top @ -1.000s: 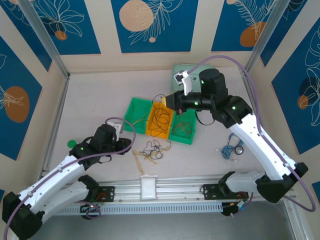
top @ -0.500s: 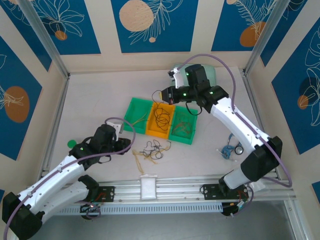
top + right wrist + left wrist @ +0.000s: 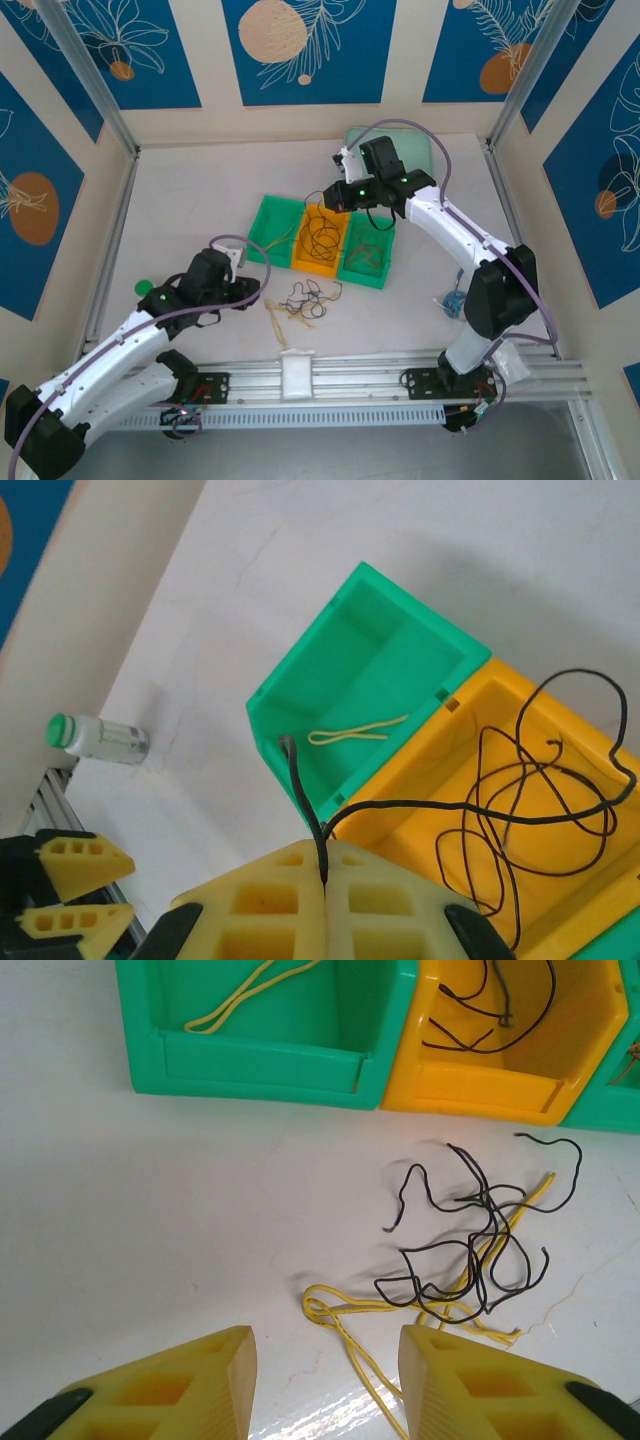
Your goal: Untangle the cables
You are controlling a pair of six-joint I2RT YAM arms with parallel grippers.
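Three bins stand in a row mid-table in the top view: left green bin [image 3: 275, 225], orange bin [image 3: 318, 266] and right green bin [image 3: 365, 278]. A loose tangle [image 3: 305, 298] of black and yellow cables lies on the table [image 3: 180, 210] just in front of them. The left gripper [image 3: 252, 290] sits near its left side, apart from it. The right gripper [image 3: 328, 197] hangs over the orange bin's far edge. A pale green item [image 3: 428, 150] at the back wall is partly covered by the right arm. A small blue object [image 3: 452, 303] at right is half hidden and cannot be identified.

Left wrist view: the left gripper [image 3: 320, 1380] has its jaws moderately apart with nothing between them. The tangle [image 3: 465, 1260] lies ahead and to the right, untouched. The left green bin [image 3: 260, 1060] holds a yellow strand [image 3: 250, 995], cut off at the frame's top. The orange bin [image 3: 490, 1090] holds black wire.

Right wrist view: the right gripper [image 3: 325, 880] is pinched closed on a black cable [image 3: 400, 803], which runs into coils in the orange bin [image 3: 420, 850]. A yellow loop [image 3: 355, 732] lies in the left green bin [image 3: 300, 675]. A green-capped bottle [image 3: 95, 738] lies near the wall.
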